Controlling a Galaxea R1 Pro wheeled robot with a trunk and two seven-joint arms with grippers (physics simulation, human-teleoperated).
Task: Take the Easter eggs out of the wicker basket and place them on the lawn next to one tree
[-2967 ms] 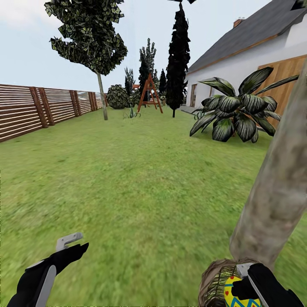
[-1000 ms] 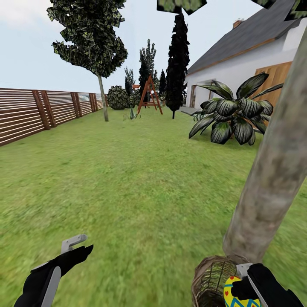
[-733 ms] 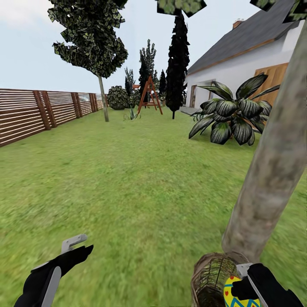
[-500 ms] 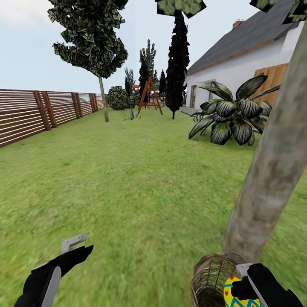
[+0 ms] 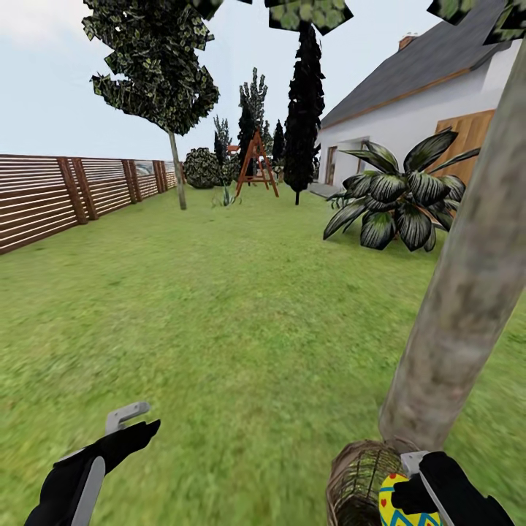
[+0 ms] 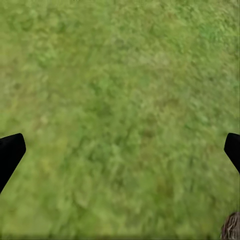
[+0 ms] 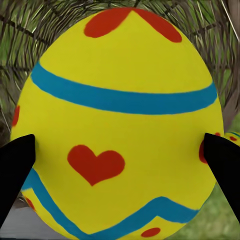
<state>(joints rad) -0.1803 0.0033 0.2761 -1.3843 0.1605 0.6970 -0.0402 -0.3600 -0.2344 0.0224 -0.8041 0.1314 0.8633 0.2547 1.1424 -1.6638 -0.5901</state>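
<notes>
While the yellow egg with blue bands and red hearts is clamped between the right gripper fingers above the brown woven wicker basket at the mottled grey-brown tree trunk, a slip back into the basket is judged possible | left gripper is held spread wide, empty, low over the green lawn.

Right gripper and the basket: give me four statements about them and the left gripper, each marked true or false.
1. The right gripper is shut on an Easter egg. True.
2. The wicker basket stands beside the fence. False: it sits at the foot of the tree trunk.
3. The left gripper is open over bare lawn. True.
4. The held egg is plain blue. False: it is yellow with blue bands and red marks.
</notes>
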